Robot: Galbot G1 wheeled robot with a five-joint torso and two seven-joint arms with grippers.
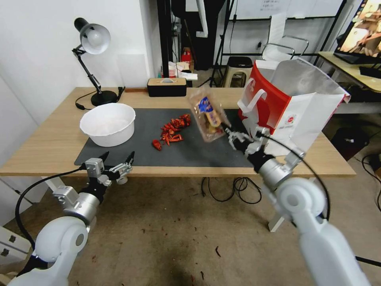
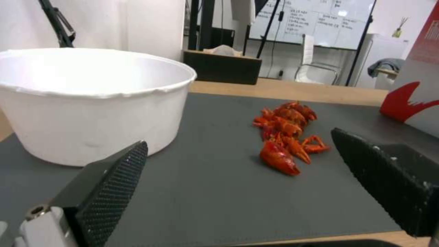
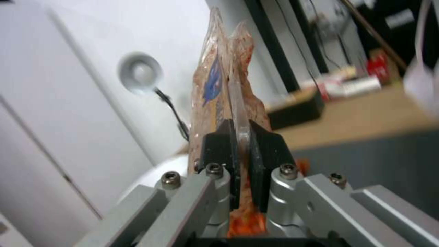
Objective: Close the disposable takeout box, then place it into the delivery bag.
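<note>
The disposable takeout box (image 1: pixel 207 115) is a clear clamshell with a blue-orange sticker. It hangs tilted in the air above the dark mat, just left of the delivery bag (image 1: pixel 295 107). My right gripper (image 1: pixel 230 137) is shut on the box's near edge. In the right wrist view the box (image 3: pixel 219 82) stands edge-on with both halves pressed together between the gripper (image 3: pixel 240 137). The red-and-white bag stands open on the table's right side, foil lining showing. My left gripper (image 1: pixel 118 158) hovers open at the table's front edge in front of the white bowl, holding nothing; its fingers (image 2: pixel 114 178) are spread wide.
A big white bowl (image 1: pixel 108 123) sits on the left of the dark mat (image 1: pixel 190 155), with a pile of red crayfish (image 1: pixel 171 131) at the middle. A desk lamp (image 1: pixel 93 39) and a black tissue box (image 1: pixel 166 86) stand at the back.
</note>
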